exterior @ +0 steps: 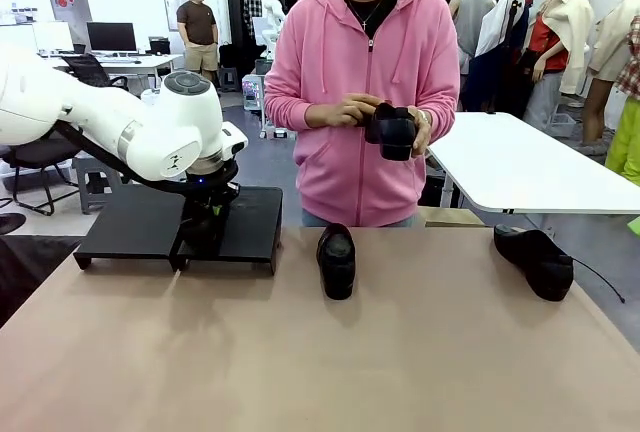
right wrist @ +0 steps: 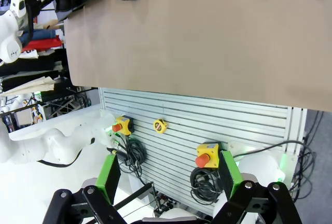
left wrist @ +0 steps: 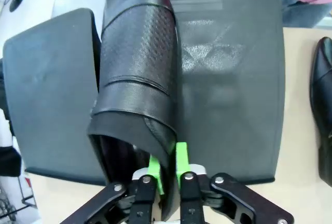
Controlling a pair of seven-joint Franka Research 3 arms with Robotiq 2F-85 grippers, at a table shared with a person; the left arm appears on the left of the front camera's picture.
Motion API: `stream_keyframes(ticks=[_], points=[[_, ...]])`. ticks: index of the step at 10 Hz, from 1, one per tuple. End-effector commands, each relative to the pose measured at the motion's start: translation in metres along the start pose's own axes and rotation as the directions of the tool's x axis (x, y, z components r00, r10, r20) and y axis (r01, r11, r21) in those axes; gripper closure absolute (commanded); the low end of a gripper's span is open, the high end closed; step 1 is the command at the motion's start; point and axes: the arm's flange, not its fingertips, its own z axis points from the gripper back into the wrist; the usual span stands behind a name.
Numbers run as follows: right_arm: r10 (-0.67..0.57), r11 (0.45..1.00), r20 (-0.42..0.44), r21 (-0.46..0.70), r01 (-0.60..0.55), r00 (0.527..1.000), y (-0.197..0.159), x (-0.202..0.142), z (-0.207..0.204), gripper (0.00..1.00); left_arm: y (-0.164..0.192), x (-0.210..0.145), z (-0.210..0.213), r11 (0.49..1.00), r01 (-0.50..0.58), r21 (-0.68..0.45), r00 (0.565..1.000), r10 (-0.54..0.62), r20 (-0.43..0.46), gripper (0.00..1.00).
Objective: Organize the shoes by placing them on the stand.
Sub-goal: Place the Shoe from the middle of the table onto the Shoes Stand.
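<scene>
Left gripper: green pads pinched on the heel rim of the held shoe.
Held shoe: over the stand, along the seam between its two platforms.
Right gripper: fingers spread wide, empty, well apart from the stand.
Middle shoe: on the table, just beside the stand.
Far shoe: on the table, well apart from the stand.
Fourth shoe: in the person's hands, beyond the stand.
</scene>
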Motion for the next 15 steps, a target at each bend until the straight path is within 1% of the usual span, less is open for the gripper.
stream_keyframes(ticks=[1,2,3,4,5,6,7,8,9,10,11,12,13,14,15], points=[[0.021,1.0,-0.004,-0.001,-0.021,1.0,-0.002,0.0,0.003,0.0,-0.005,0.005,0.003,0.999,0.0,0.033,0.999,-0.002,0.048,0.0],[0.021,1.0,-0.004,-0.001,-0.021,1.0,-0.002,0.0,0.003,0.0,-0.01,0.003,0.006,0.999,0.029,0.034,0.998,-0.03,0.051,0.0],[0.021,1.0,-0.004,-0.001,-0.021,1.0,-0.002,0.0,0.003,0.0,-0.014,-0.001,0.019,0.998,0.046,0.052,0.997,-0.049,0.067,0.0],[0.021,1.0,-0.004,-0.001,-0.021,1.0,-0.002,0.0,0.003,0.0,-0.016,-0.011,0.043,0.997,0.077,0.014,0.994,-0.078,0.07,0.0],[0.021,1.0,-0.004,-0.001,-0.021,1.0,-0.002,0.0,0.003,0.0,-0.017,-0.028,0.075,0.994,0.097,-0.059,0.995,-0.098,-0.005,0.0],[0.021,1.0,-0.004,-0.001,-0.021,1.0,-0.002,0.0,0.003,0.0,-0.015,-0.059,0.115,0.979,0.126,-0.16,0.987,-0.14,-0.079,0.0],[0.021,1.0,-0.004,-0.001,-0.021,1.0,-0.002,0.0,0.003,0.0,-0.005,-0.088,0.144,0.972,0.125,-0.2,0.989,-0.139,-0.055,0.0],[0.021,1.0,-0.004,-0.001,-0.021,1.0,-0.002,0.0,0.003,0.0,0.01,-0.12,0.17,0.895,0.214,-0.391,0.972,-0.234,-0.004,0.0],[0.021,1.0,-0.004,-0.001,-0.021,1.0,-0.002,0.0,0.003,0.0,0.029,-0.154,0.193,0.836,0.256,-0.485,0.964,-0.258,0.064,0.0],[0.021,1.0,-0.004,-0.001,-0.021,1.0,-0.002,0.0,0.003,0.0,0.056,-0.191,0.212,0.794,0.223,-0.565,0.974,-0.2,0.103,0.0],[0.021,1.0,-0.004,-0.001,-0.021,1.0,-0.002,0.0,0.003,0.0,0.081,-0.222,0.223,0.765,0.133,-0.631,0.991,-0.093,0.095,0.0],[0.021,1.0,-0.004,-0.001,-0.021,1.0,-0.002,0.0,0.003,0.0,0.102,-0.25,0.23,0.73,0.046,-0.682,0.992,0.049,0.12,0.0],[0.021,1.0,-0.004,-0.001,-0.021,1.0,-0.002,0.0,0.003,0.0,0.123,-0.274,0.228,0.748,-0.081,-0.659,0.982,0.172,0.075,0.0],[0.021,1.0,-0.004,-0.001,-0.021,1.0,-0.002,0.0,0.003,0.0,0.151,-0.289,0.223,0.707,-0.084,-0.702,0.99,0.141,0.024,0.0],[0.021,1.0,-0.004,-0.001,-0.021,1.0,-0.002,0.0,0.003,0.0,0.189,-0.297,0.211,0.644,-0.166,-0.747,0.984,0.161,-0.079,0.0]])
